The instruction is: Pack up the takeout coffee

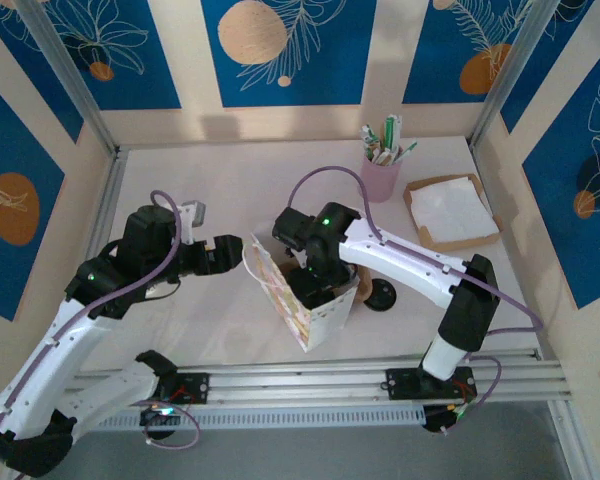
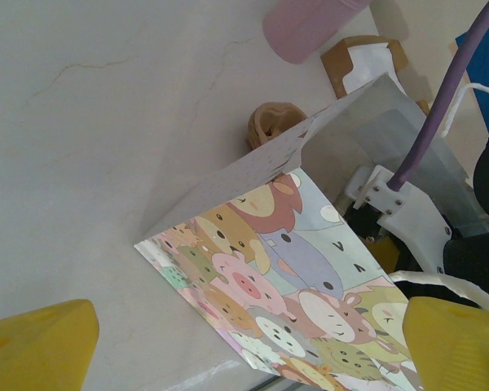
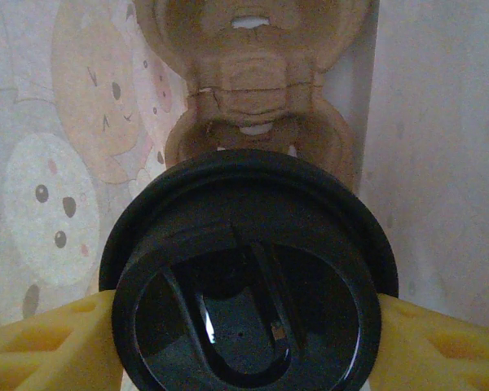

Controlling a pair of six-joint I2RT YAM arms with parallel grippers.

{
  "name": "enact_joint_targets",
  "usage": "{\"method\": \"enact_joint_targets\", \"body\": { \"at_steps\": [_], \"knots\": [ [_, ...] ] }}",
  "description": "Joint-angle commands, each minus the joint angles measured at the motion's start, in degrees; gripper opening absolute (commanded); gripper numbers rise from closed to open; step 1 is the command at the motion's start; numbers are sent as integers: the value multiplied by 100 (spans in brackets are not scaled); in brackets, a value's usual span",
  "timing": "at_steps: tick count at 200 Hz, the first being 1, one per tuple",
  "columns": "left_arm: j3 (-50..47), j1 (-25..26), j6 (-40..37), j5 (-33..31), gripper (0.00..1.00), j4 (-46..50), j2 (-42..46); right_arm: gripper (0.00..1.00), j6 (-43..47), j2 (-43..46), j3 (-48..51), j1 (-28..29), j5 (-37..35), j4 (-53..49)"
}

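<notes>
The right pincer [image 3: 248, 350] is clamped on the takeout coffee [image 3: 248, 244]. Its yellow fingers [image 3: 41, 346] press in from both sides just under the rim of the black lid, and the cup's body is hidden below that lid. The coffee sits squarely between the fingers, inside the open mouth of the cartoon-printed paper bag [image 1: 305, 305]. The bag's inner walls rise on either side of it. Deeper in the bag, beyond the lid, lies a brown pulp cup carrier [image 3: 253, 138]; I cannot tell whether the cup touches it.

From above, the right arm reaches down into the bag from the bag's right side, and the wrist covers the cup. The bag stands tilted on the pale counter [image 1: 210, 190].

The left pincer [image 2: 253, 334] is at the bag's left side with its fingers wide apart. The bag's printed wall lies beyond them, and neither finger visibly touches it.

Right of the bag, just beside its base, a loose black lid [image 1: 382, 294] lies flat. Behind the bag and to the right stand a pink cup [image 1: 380, 178] of utensils and a cardboard tray [image 1: 450, 212] of napkins, both well apart from the bag.
</notes>
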State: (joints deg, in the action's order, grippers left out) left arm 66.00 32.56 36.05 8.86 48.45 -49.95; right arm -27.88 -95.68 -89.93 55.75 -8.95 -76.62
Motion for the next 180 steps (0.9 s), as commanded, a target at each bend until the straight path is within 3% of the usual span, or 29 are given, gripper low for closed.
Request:
{"method": "enact_joint_targets", "body": {
  "at_steps": [1,180],
  "knots": [
    [-25,76,47,-86,96,-82,48,68,-5,-1,-91,-29,-74,-257],
    [23,84,29,-70,96,-82,30,68,-25,-20,-179,24,-133,-295]
  ]
}}
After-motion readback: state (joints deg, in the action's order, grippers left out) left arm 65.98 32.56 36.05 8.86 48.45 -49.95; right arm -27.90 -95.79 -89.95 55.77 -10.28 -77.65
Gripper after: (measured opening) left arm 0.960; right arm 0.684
